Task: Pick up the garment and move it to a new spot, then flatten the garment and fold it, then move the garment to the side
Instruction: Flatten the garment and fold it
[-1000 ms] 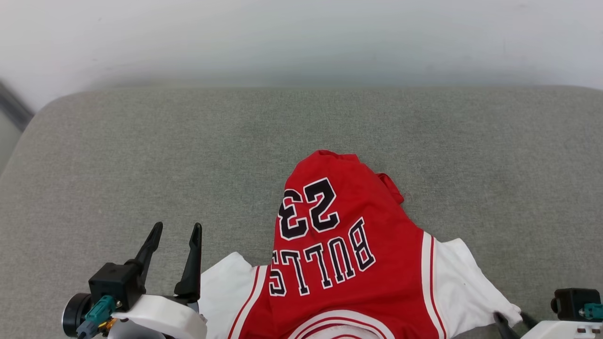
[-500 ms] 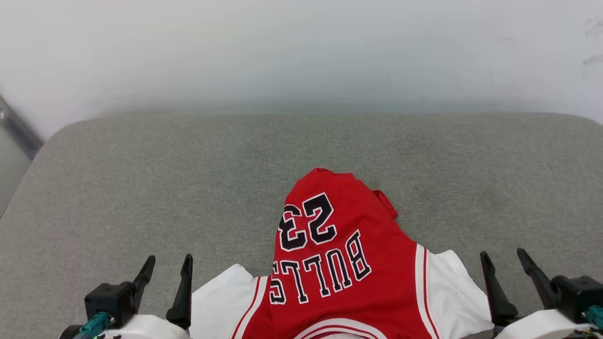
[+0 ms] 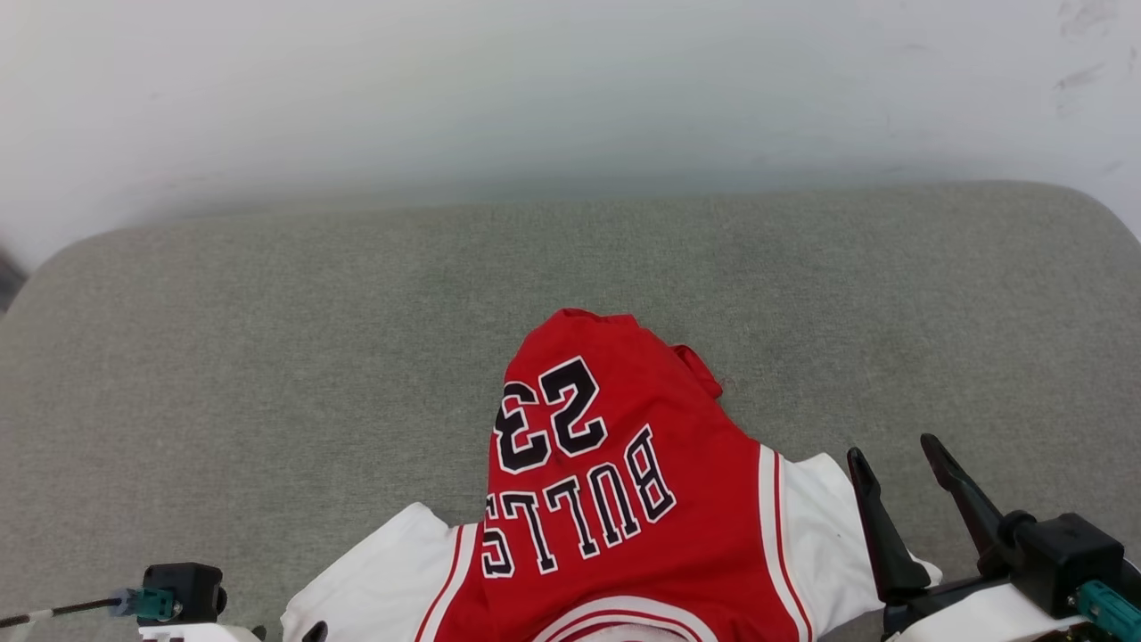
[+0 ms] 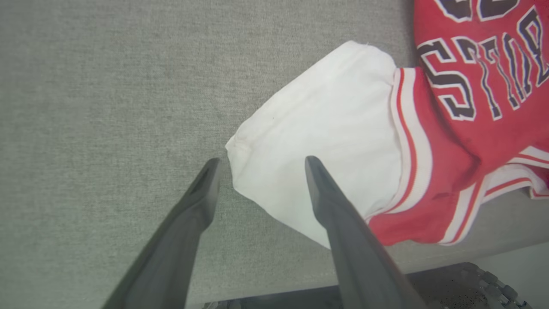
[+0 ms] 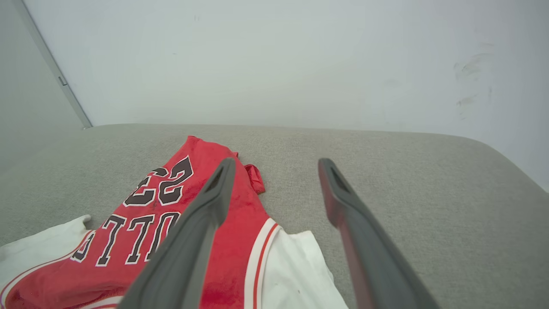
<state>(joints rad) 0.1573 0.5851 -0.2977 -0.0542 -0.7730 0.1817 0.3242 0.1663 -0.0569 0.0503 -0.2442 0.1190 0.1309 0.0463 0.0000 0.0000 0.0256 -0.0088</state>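
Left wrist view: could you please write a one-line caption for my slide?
Left gripper, jaws open, poised at the white sleeve of a red shirt on a grey cushion.

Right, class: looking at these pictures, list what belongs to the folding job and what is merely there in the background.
Belongs to the job:
the red and white garment
the left tool, open
the right tool, open

Merely there:
the grey cushion under the garment
the white wall behind it
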